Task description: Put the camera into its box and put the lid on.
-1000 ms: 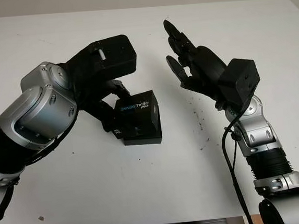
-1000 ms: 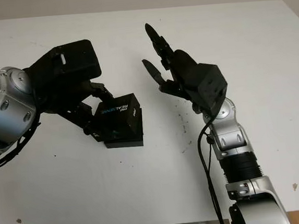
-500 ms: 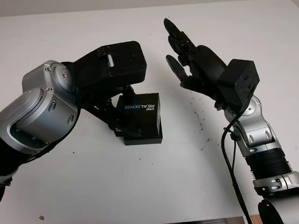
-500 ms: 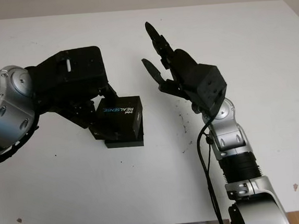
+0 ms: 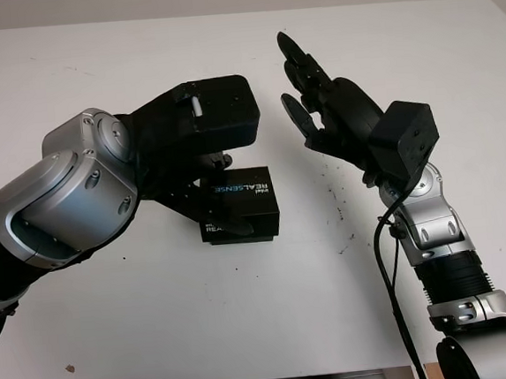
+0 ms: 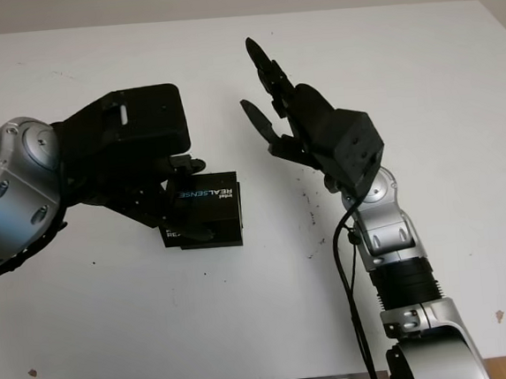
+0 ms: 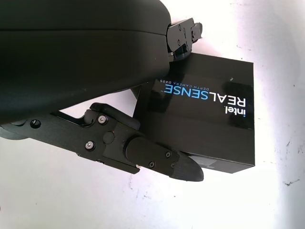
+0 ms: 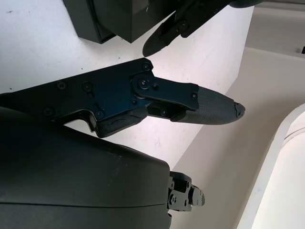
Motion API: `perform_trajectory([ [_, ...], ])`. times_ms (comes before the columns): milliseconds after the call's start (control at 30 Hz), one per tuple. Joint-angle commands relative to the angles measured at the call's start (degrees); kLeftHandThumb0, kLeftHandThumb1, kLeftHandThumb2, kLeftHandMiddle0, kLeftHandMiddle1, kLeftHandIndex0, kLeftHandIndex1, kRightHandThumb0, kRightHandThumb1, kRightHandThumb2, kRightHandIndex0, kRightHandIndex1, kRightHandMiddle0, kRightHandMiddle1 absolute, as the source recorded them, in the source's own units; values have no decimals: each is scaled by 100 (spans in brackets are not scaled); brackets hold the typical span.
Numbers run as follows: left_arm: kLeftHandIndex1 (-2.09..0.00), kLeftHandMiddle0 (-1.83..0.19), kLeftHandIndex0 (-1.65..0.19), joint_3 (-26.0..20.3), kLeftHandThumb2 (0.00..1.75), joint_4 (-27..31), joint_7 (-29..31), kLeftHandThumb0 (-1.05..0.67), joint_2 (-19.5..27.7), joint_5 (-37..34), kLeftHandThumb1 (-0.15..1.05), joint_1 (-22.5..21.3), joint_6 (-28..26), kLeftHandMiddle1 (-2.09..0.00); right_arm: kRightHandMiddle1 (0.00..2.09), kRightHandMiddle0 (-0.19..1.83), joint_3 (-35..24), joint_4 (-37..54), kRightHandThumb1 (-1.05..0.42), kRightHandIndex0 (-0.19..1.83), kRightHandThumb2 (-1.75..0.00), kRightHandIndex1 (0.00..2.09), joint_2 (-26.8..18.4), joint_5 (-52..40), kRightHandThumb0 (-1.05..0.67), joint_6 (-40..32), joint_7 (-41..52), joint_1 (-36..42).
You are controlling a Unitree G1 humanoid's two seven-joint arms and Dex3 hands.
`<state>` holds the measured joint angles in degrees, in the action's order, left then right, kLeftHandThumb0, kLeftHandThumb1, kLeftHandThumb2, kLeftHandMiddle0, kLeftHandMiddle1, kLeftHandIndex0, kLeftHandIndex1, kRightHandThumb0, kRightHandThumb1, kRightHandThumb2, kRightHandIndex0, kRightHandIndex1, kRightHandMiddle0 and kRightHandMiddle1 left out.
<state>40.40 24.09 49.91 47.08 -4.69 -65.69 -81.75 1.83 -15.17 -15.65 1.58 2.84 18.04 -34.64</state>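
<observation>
The left hand (image 5: 199, 159) covers the near-left part of the black cardboard box with blue-and-white lettering (image 5: 247, 203), so the seam between lid and base there cannot be checked. Box contents are concealed. The white worktop (image 5: 273, 312) is cut off at every picture edge.

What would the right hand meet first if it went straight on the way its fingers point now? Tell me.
Probably nothing: the right hand, open and raised right of the black box, points toward the far edge of the white table, and that way looks free, though depth is unclear.
</observation>
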Motion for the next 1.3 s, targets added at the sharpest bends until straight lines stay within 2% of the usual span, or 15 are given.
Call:
perform_trajectory([
  [0,-1,19,17,50,13,159,-30,-56,-11,-118,105,-139,-30,-129,6,-8,4,-5,-105,-10,-61,6,12,-4,-80,66,12,-50],
  [167,0,19,19,-67,15,112,-106,-54,60,-212,105,-39,240,-105,6,-8,3,-13,-105,-10,-61,5,18,-4,-79,50,8,-52],
  [200,0,19,19,-52,16,107,-117,-54,89,-196,105,-32,323,-108,6,-8,6,-1,-105,-10,-61,5,14,-2,-79,34,12,-50],
  [267,0,19,19,-77,16,110,-172,-53,138,-143,105,53,567,-152,6,-8,5,7,-105,-10,-60,5,18,-15,-79,10,22,-50],
  [300,0,19,19,-138,16,129,-221,-53,168,-101,105,160,779,-162,6,-8,-1,-4,-105,-10,-60,5,27,-33,-79,13,31,-54],
  [333,0,19,19,-181,14,170,-298,-50,229,12,105,308,1128,-133,6,-8,-5,-6,-105,-10,-60,5,37,-42,-79,10,30,-54],
  [367,0,19,19,-205,14,200,-335,-49,300,121,105,432,1462,-68,6,-7,-6,-4,-105,-10,-60,5,41,-46,-79,-1,27,-53],
  [400,0,19,19,-195,14,225,-316,-49,391,238,105,521,1790,-35,6,-7,-6,8,-105,-10,-59,5,47,-45,-79,-18,15,-49],
  [433,0,19,19,-131,16,246,-261,-48,504,413,105,580,2158,-18,6,-7,-4,15,-105,-10,-59,5,47,-35,-80,-20,0,-45],
  [467,0,19,19,-51,18,270,-201,-49,615,626,105,632,2528,-7,6,-7,-11,12,-105,-10,-58,6,53,-49,-80,-30,2,-45],
  [567,0,19,19,-52,19,264,-12,-49,779,1151,105,862,3459,-1,6,-7,-18,7,-105,-10,-58,6,44,-63,-81,-24,28,-45],
  [667,0,19,19,-188,17,200,153,-48,740,1478,105,1076,3883,0,6,-7,-21,3,-105,-10,-58,5,34,-60,-80,-21,40,-46],
  [833,0,19,19,-376,14,203,429,-48,580,1799,105,1275,3942,0,6,-7,-29,-10,-105,-10,-59,5,40,-64,-79,21,45,-46],
  [1133,0,19,19,-580,14,191,854,-48,168,1869,105,1277,3022,0,6,-7,-18,-30,-105,-10,-59,5,35,-28,-79,55,45,-52],
  [1267,0,19,19,-665,16,181,821,-49,80,1940,105,1284,3023,0,6,-7,-23,-48,-105,-9,-59,6,54,-36,-79,49,31,-49],
])
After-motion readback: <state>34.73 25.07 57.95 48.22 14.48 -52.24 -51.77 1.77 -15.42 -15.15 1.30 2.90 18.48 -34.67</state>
